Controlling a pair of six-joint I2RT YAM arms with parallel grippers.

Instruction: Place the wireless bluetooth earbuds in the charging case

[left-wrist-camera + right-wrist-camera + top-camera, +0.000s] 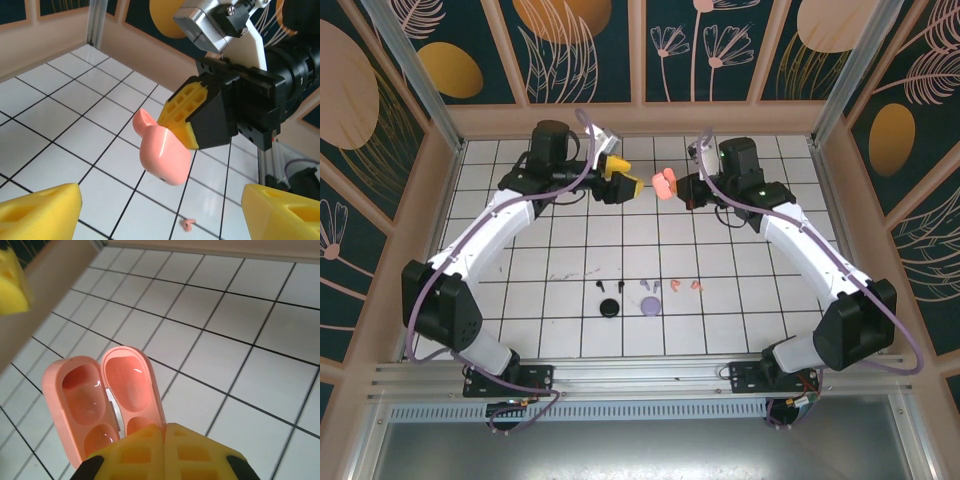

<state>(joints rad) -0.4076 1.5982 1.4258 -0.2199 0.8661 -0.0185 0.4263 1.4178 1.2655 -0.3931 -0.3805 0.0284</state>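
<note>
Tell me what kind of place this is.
Probably a robot test cell: a white gridded table boxed in by aluminium posts and leaf-patterned panels, a left arm and right arm bolted at its near edge, the right fingers shut on a pink charging case.

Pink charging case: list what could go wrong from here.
The right gripper pinches the pink charging case by one end in mid-air; it could swivel or drop. The open left gripper is close; a nudge could knock the case or snap it shut. The salmon-pink earbuds are tiny; a pinch may flick them away.
</note>
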